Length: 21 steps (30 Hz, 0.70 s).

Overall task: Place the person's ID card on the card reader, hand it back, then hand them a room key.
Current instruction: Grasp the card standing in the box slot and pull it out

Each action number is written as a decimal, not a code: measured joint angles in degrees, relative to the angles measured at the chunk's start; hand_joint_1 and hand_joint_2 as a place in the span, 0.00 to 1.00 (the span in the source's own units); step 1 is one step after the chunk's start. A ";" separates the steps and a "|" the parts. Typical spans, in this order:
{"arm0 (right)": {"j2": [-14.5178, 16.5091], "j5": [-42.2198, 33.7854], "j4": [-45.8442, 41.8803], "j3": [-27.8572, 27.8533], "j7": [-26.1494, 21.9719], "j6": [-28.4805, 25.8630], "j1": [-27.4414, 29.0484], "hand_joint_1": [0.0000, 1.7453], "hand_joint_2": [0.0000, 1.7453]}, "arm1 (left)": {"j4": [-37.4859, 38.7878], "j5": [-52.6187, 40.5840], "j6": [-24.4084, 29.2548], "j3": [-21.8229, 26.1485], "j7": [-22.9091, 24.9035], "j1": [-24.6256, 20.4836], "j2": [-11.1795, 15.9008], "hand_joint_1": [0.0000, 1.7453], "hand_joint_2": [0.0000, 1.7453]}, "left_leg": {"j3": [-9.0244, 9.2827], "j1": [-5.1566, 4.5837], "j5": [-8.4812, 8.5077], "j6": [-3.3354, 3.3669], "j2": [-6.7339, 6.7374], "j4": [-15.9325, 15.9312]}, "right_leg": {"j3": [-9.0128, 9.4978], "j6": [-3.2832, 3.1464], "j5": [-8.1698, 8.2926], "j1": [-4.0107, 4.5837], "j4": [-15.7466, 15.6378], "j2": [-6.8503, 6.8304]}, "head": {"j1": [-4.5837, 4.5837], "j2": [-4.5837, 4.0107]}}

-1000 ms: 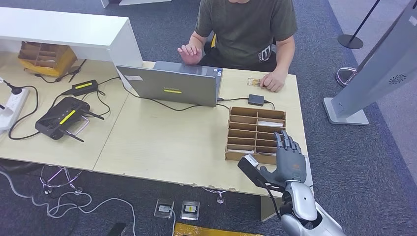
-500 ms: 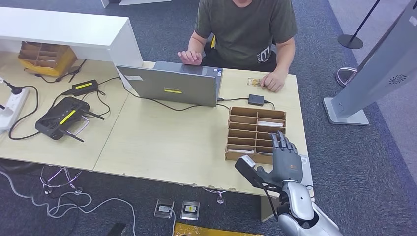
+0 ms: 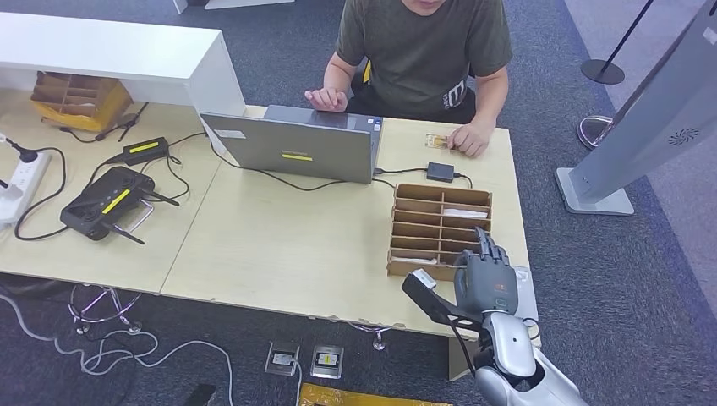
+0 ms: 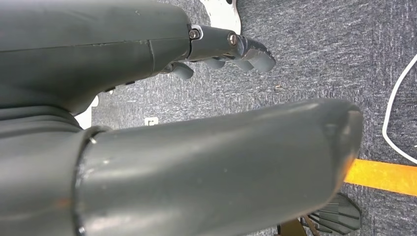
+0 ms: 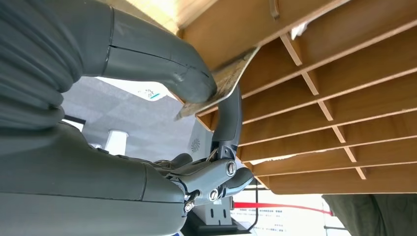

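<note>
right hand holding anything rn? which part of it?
Yes. The right hand pinches a card by one edge, thumb against a finger, at the wooden rack. Left hand holds nothing.

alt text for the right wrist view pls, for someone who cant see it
The robot's right hand pinches a thin card between its thumb and a finger, right at the edge of a wooden slotted organizer. The organizer's dividers run across the frame, with a white card showing in one slot.
</note>
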 joint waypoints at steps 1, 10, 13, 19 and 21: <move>0.07 0.11 0.20 0.00 -0.03 0.01 -0.14 1.00 1.00 | 0.00 0.00 0.02 0.01 0.00 0.01 0.00 0.00 0.00 | 0.00 0.00 0.00 0.00 0.00 0.00 | 0.00 0.00 0.00 0.00 0.00 0.00 | 0.00 0.00; 0.44 0.17 1.51 -0.10 -0.24 -0.23 -0.46 1.00 1.00 | 0.00 0.02 0.13 0.01 0.01 0.12 0.00 0.00 0.00 | 0.00 0.00 0.00 0.00 0.00 0.00 | 0.00 0.00 0.00 0.00 0.00 0.00 | 0.00 0.00; 0.44 0.04 1.82 -0.14 -0.49 -0.49 -0.46 1.00 1.00 | -0.01 0.02 0.15 0.01 0.02 0.14 0.00 0.00 0.00 | 0.01 0.00 0.00 0.00 0.00 0.00 | 0.00 0.00 0.00 0.00 0.00 0.00 | -0.01 0.00; 0.46 -0.51 2.26 -0.20 -1.03 -0.94 -0.46 1.00 1.00 | -0.01 0.02 0.16 0.01 0.02 0.14 0.00 0.00 0.00 | 0.02 0.00 0.00 0.00 0.00 0.00 | 0.01 0.00 0.00 0.00 0.00 0.00 | -0.01 0.00; 0.46 -0.57 2.34 -0.20 -1.08 -1.01 -0.45 1.00 1.00 | -0.01 0.02 0.16 0.01 0.02 0.14 0.00 0.00 0.00 | 0.02 0.00 0.00 0.00 0.00 0.00 | 0.01 0.00 0.00 0.00 0.00 0.00 | -0.01 0.00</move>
